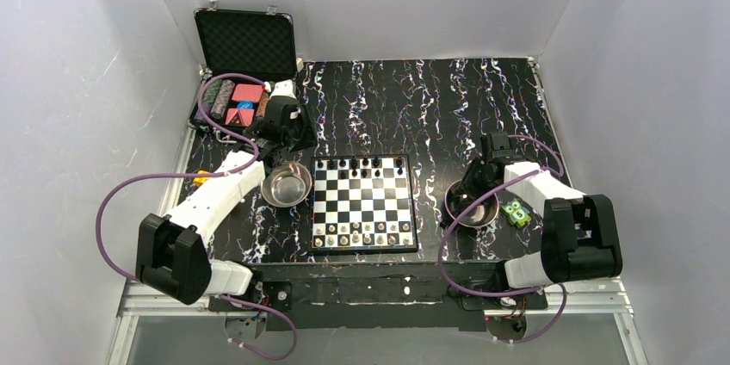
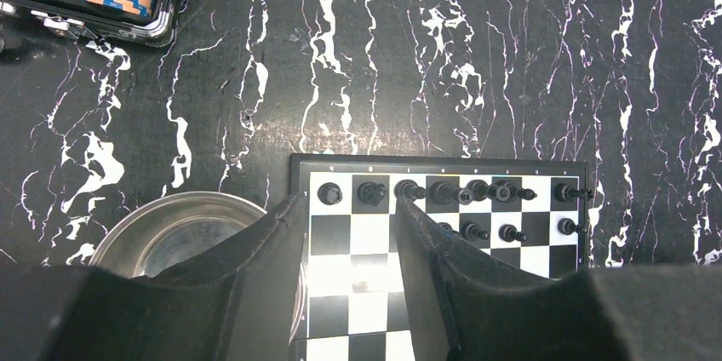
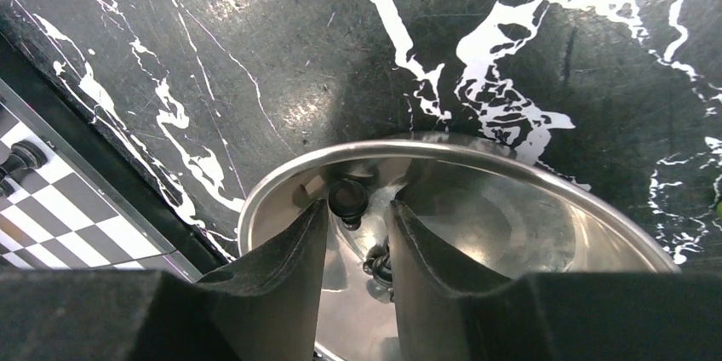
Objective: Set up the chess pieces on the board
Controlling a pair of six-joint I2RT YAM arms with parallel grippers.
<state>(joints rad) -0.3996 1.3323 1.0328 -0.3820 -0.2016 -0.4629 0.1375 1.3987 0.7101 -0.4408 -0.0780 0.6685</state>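
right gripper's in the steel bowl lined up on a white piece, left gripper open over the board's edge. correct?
Not quite. The piece at the tips of the right gripper in the steel bowl is black, not white; the right wrist view shows it. The rest holds: the left gripper is open over the edge of the board.

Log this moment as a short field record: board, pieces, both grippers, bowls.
board: chessboard, centre of the table
black pieces: far two rows, second row partly filled
white pieces: near two rows
left gripper: open, empty, over the board's left edge
right gripper: open, over the right steel bowl, tips flanking a black piece
left steel bowl: beside the board, no pieces visible inside
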